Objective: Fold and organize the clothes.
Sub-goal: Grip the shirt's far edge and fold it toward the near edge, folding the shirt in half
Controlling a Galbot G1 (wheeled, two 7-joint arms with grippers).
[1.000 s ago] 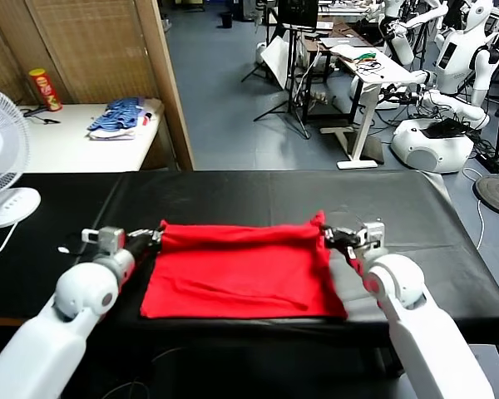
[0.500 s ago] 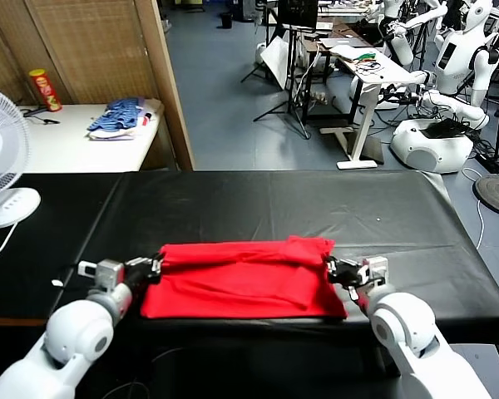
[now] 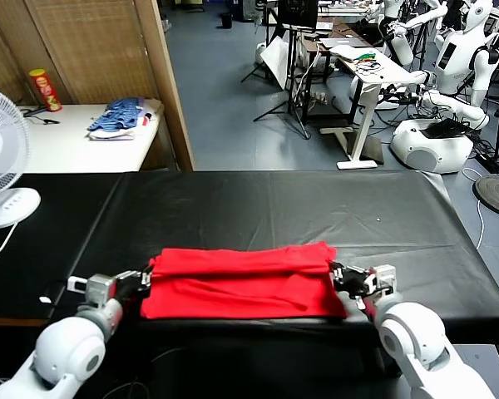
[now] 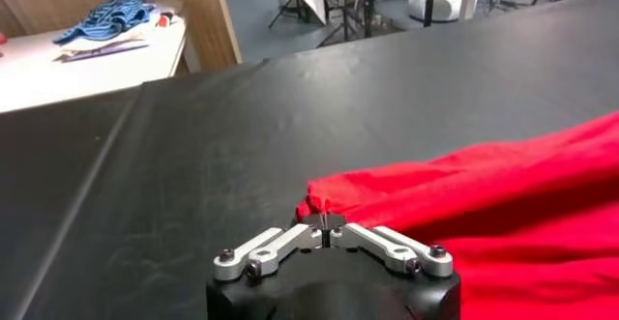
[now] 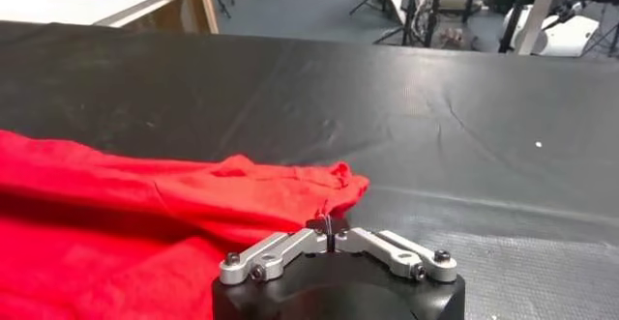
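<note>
red t-shirt pinched at both ends of its folded edge

the red t-shirt lies in the lower centre of the head view, on the black table, close to the table's near edge. it forms a wide, flat band, with its far layer doubled over toward the near side, leaving a soft rolled ridge along the top of the red shape.

the left gripper sits at the lower left of the head view, right at the shirt's left end. its jaws are clamped together on a bunched corner of red cloth; in the left wrist view the fabric gathers to a point right at the closed tips of the left gripper.

the right gripper sits at the lower right of the head view, touching the shirt's right end. its jaws are likewise pressed together on the cloth; in the right wrist view the shirt narrows to a crumpled tip meeting the closed tips of the right gripper.

the shirt thus spans the whole gap between the two grippers.

in the upper left of the head view, a blue striped pile of clothes rests on a white side table, well apart from the shirt. a white fan stands at the left edge.
</note>
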